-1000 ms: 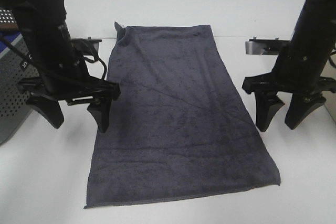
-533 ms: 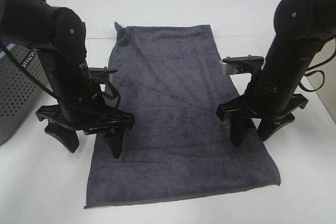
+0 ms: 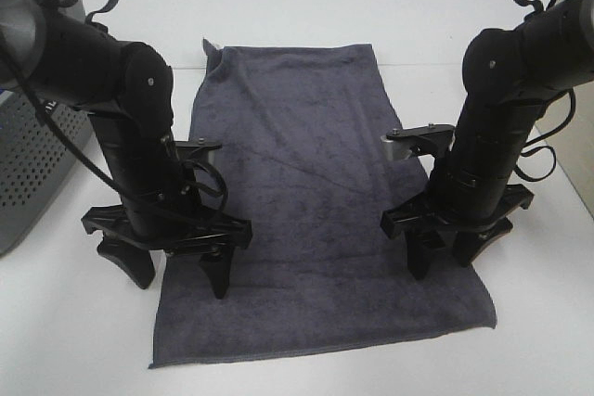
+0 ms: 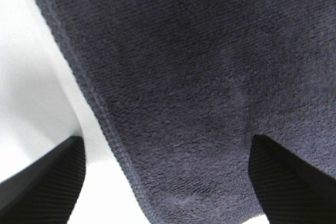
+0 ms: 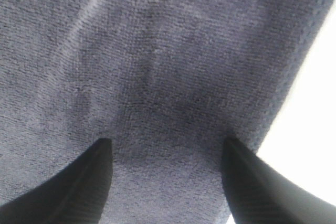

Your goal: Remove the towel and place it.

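The dark charcoal-grey towel [image 3: 311, 192] lies flat on the white table, long side running away from me. My left gripper [image 3: 178, 271] is open and low over the towel's near left edge, one finger on the table and one over the cloth. In the left wrist view the hemmed edge of the towel [image 4: 199, 77] runs between the two fingers. My right gripper [image 3: 447, 255] is open and low over the near right part of the towel [image 5: 157, 66], close to its right edge. Neither gripper holds anything.
A grey perforated metal box [image 3: 32, 150] stands at the left table edge, beside my left arm. White table [image 3: 297, 6] lies beyond the far end of the towel and along its near edge.
Both arms have moved toward the near end of the towel and down. The left gripper now straddles the left edge; the right gripper has moved inward over the cloth. The towel has not moved.
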### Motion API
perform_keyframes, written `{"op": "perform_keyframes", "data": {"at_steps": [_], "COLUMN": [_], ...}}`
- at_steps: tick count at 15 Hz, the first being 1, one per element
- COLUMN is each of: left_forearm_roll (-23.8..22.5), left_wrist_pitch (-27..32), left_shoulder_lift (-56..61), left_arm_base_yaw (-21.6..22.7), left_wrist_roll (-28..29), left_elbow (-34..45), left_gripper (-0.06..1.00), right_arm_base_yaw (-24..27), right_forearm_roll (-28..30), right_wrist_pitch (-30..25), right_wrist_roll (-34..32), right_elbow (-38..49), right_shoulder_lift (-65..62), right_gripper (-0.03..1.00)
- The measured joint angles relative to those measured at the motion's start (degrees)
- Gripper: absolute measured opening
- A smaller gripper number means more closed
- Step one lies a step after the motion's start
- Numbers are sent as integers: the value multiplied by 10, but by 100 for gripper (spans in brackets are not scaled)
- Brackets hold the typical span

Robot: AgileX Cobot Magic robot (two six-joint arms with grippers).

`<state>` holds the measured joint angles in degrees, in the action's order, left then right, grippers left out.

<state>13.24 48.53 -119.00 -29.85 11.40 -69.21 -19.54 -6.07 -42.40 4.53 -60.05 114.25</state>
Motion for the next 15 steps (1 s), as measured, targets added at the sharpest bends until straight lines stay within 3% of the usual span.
{"op": "perform_keyframes", "data": {"at_steps": [3,6,15], "left_forearm_roll": [-2,-10,-13], "left_wrist_pitch": [22,58,74], "left_shoulder_lift": [-7,-14,-19], "left_arm_base_yaw": [-2,-2,-2], "left_wrist_roll": [0,2,7], "left_elbow": [-4,-5,-5], "left_gripper": [79,69,17], "right_arm_base_yaw": [0,0,0], "right_forearm_roll": [0,5,9], "right_wrist_pitch": [-10,-11,-45], "right_wrist_roll": [-2,-7,-26], "right_elbow": [-3,-4,-6], "right_shoulder_lift": [5,6,10], "right_gripper": [61,53,15]}}
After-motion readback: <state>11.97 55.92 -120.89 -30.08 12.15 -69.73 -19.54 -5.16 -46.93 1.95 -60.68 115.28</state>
